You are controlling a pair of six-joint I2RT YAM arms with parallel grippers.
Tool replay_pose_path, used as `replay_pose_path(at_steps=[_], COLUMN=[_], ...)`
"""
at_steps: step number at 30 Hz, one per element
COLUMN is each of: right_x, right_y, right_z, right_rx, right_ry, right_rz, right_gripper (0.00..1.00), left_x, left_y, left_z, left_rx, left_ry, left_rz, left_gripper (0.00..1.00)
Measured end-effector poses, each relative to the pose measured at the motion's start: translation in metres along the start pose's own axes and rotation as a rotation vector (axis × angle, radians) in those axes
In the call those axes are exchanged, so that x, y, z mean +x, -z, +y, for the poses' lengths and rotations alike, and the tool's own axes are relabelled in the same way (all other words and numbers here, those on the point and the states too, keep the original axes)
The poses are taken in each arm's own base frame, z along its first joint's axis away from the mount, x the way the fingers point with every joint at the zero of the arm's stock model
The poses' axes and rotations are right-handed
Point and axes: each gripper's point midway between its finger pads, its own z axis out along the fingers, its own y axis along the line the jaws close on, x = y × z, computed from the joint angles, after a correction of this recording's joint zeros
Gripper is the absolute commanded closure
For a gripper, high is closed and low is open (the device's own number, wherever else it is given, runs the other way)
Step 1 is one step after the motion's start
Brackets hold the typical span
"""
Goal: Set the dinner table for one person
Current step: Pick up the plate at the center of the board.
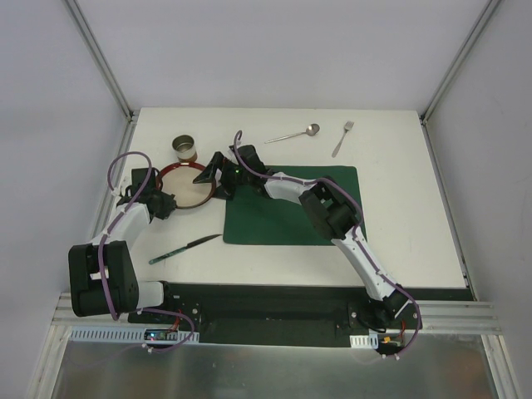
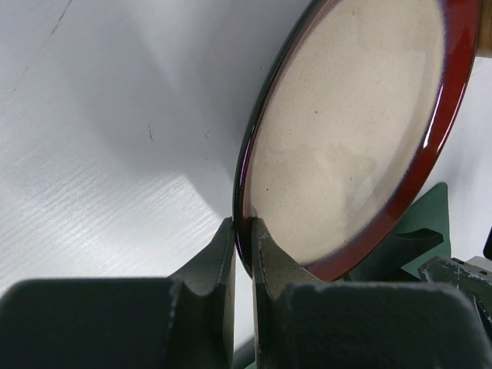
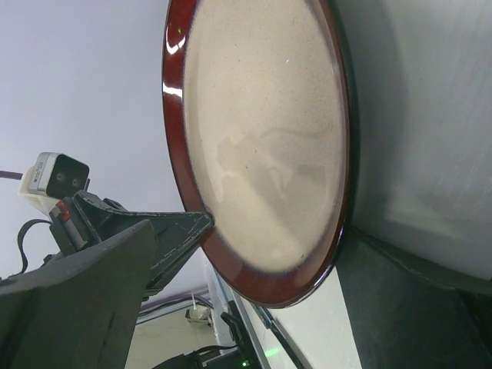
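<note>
A round plate (image 1: 187, 187) with a dark red rim and beige centre is on the left of the white dinner table (image 1: 407, 241), just left of a dark green placemat (image 1: 291, 212). My left gripper (image 1: 169, 202) is shut on the plate's near-left rim; in the left wrist view the gripper (image 2: 244, 234) pinches the edge of the plate (image 2: 346, 131). My right gripper (image 1: 208, 176) is open around the plate's right rim. In the right wrist view the gripper (image 3: 277, 227) has one finger on top of the plate (image 3: 261, 131) and one beneath it.
A round metal tin (image 1: 185, 150) stands just behind the plate. A spoon (image 1: 295, 135) and a fork (image 1: 342, 138) lie at the back of the table. A green-handled knife (image 1: 184, 248) lies near the front, left of the placemat. Metal frame rails edge the table.
</note>
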Motion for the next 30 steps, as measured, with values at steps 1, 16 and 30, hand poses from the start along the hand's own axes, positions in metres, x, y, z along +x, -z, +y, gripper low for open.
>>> replay_pose_path(at_steps=[1, 16, 30], right_x=[0.000, -0.003, -0.006], right_y=[0.000, -0.006, -0.007], right_z=[0.000, -0.021, -0.035], right_rx=[0.000, 0.051, 0.073], right_ry=[0.000, -0.010, -0.031], right_rz=[0.000, -0.030, -0.051], right_gripper=[0.01, 0.63, 0.99], left_x=[0.001, 0.001, 0.000], left_y=[0.000, -0.005, -0.009], left_z=[0.000, 0.001, 0.002], left_rx=[0.000, -0.019, -0.024], left_ry=[-0.003, -0.009, -0.016], left_rz=[0.001, 0.002, 0.000], left_gripper=[1.00, 1.00, 1.00])
